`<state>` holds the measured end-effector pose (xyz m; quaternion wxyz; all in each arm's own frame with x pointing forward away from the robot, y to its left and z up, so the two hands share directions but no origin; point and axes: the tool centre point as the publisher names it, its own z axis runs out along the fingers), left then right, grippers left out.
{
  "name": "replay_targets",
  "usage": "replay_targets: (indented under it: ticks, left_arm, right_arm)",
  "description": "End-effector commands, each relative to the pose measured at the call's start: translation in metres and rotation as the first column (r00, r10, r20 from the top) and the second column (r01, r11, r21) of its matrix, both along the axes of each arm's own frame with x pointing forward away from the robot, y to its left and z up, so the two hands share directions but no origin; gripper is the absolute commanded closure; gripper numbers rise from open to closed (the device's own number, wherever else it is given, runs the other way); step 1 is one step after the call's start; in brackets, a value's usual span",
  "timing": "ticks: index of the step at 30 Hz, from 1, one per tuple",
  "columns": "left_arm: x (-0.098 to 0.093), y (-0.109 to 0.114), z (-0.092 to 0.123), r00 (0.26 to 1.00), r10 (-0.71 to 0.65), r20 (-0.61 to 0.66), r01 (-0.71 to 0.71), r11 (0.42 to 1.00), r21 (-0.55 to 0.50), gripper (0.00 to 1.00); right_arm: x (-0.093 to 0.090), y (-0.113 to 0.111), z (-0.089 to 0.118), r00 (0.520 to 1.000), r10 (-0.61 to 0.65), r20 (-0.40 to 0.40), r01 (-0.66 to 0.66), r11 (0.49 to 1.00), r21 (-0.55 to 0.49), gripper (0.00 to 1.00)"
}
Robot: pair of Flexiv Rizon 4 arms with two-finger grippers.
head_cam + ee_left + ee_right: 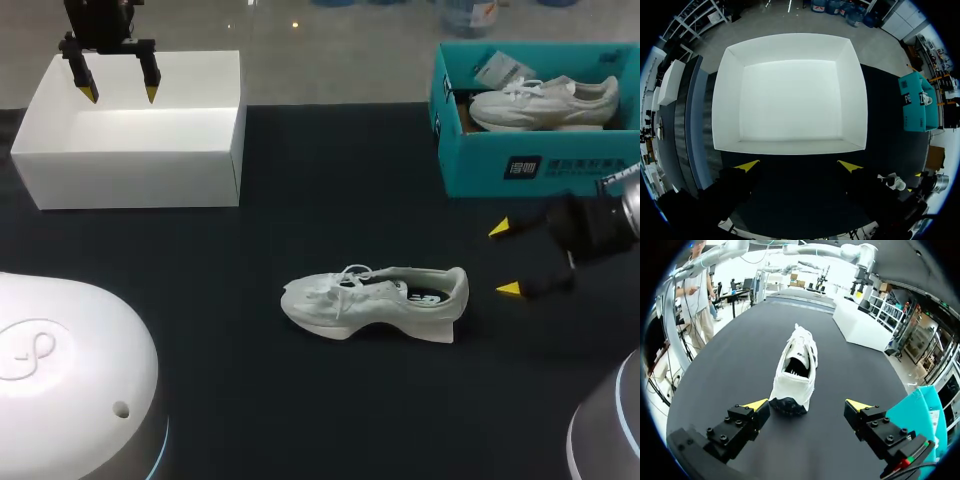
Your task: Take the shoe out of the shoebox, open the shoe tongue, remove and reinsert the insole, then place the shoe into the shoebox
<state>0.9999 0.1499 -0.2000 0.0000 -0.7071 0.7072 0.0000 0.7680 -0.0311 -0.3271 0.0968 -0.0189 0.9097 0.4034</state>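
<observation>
Out on the table near the teal shoebox point(540, 165), the shoe point(375, 300) sits on its sole, so unboxing looks done; my right gripper point(503, 259) is open just behind its heel, my left gripper point(120, 93) open far off; tongue, insole, reboxing probably left.

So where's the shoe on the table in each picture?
Head: shoe mid-table.
Left wrist: shoe a small white bit beside the jaws, mostly hidden.
Right wrist: shoe just ahead of the jaws, heel nearest.
Landmark in all three: white box.
</observation>
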Motion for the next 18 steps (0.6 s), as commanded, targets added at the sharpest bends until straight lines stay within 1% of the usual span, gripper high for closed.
replay_targets:
  ticks: [1,3,7,11,13,18]
  left_arm:
    - [0.000,0.000,0.000,1.000,0.000,0.000,0.000,1.000,0.000,0.00]
    - [0.000,0.000,0.000,1.000,0.000,0.000,0.000,1.000,0.000,0.00]
    - [0.000,0.000,0.000,1.000,0.000,0.000,0.000,1.000,0.000,0.00]
    - [0.000,0.000,0.000,1.000,0.000,0.000,0.000,1.000,0.000,0.00]
    - [0.000,0.000,0.000,1.000,0.000,0.000,0.000,1.000,0.000,0.00]
    - [0.000,0.000,0.000,1.000,0.000,0.000,0.000,1.000,0.000,0.00]
  right_arm:
    - [0.000,0.000,-0.020,1.000,-0.001,-0.015,0.002,0.997,0.078,0.00]
    - [-0.003,0.001,-0.022,1.000,0.011,-0.017,-0.010,0.996,0.089,0.00]
    - [-0.009,-0.002,-0.027,0.999,0.035,-0.017,-0.033,0.997,0.076,0.00]
    - [-0.019,-0.013,-0.037,0.999,0.001,-0.047,0.003,0.997,0.082,0.00]
    - [-0.023,-0.019,-0.043,0.998,-0.026,-0.059,0.032,0.994,0.103,0.00]
    - [-0.024,-0.026,-0.047,0.997,-0.054,-0.049,0.058,0.993,0.102,0.00]
